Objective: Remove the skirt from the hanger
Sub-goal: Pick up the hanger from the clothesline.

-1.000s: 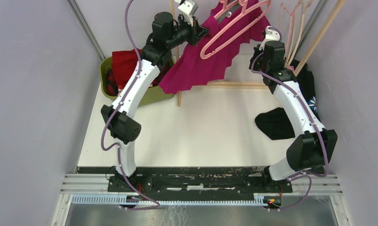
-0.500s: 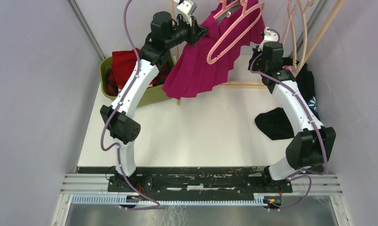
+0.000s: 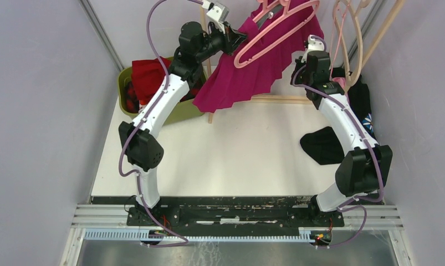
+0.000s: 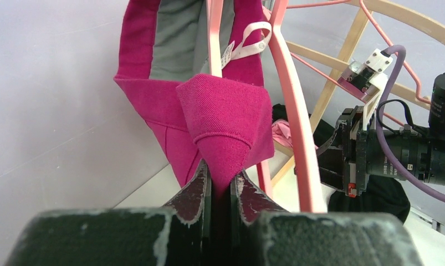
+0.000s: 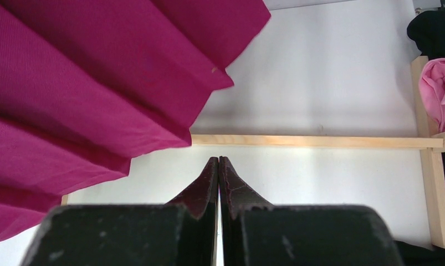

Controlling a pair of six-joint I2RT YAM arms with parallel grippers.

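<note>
The skirt (image 3: 242,83) is magenta and pleated, its lining (image 4: 175,33) grey. The hanger (image 4: 295,127) is pink. The bin (image 3: 178,113) is olive green, the cloth (image 3: 145,75) in it red. The garment (image 3: 322,145) is black, the table (image 3: 236,155) white.

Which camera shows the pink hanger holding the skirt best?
Top external: most of the pink hanger shows, its triangle against the skirt, only the top cut off. Left wrist shows one arm of it close up. Right wrist shows only skirt.
</note>
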